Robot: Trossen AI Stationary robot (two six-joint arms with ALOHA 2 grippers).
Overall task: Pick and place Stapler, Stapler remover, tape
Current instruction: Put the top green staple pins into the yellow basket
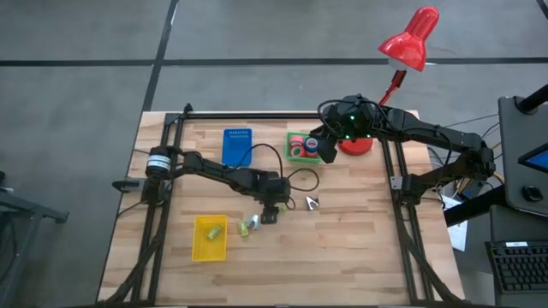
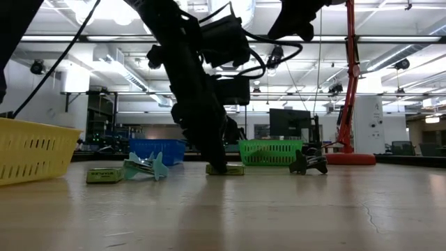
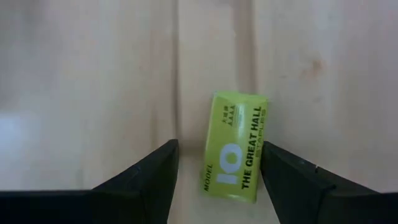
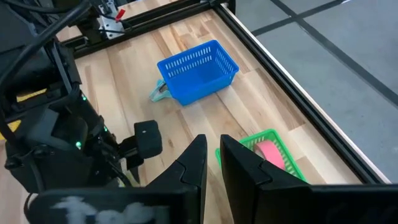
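- Left gripper is sitting low over the table, fingers spread wide and straddling a yellow-green staple box; box lying flat w/ its long side roughly along the finger gap, prob so the jaws can close across its narrow width.
- Left arm is reaching from the table's left edge toward centre, wrist pitched steeply down; low view shows it coming down onto the box, right at table level.
- Nothing held yet, box not lifted.
- Right gripper is hovering above the green bin near the table's back edge, fingers close together w/ only a thin gap, nothing seen between them; looks like it's waiting, clear of the left arm.
- Tape rolls, red and blue, are already sitting in the green bin.
- Blue bin is standing left of the green one; yellow bin at front left, near the left arm's reach, likely the drop spot for the box.
- Teal staple remover is lying on the table just beside the yellow bin; a dark one sits right of centre, not yet sorted.
- Red lamp is standing at the back right corner.
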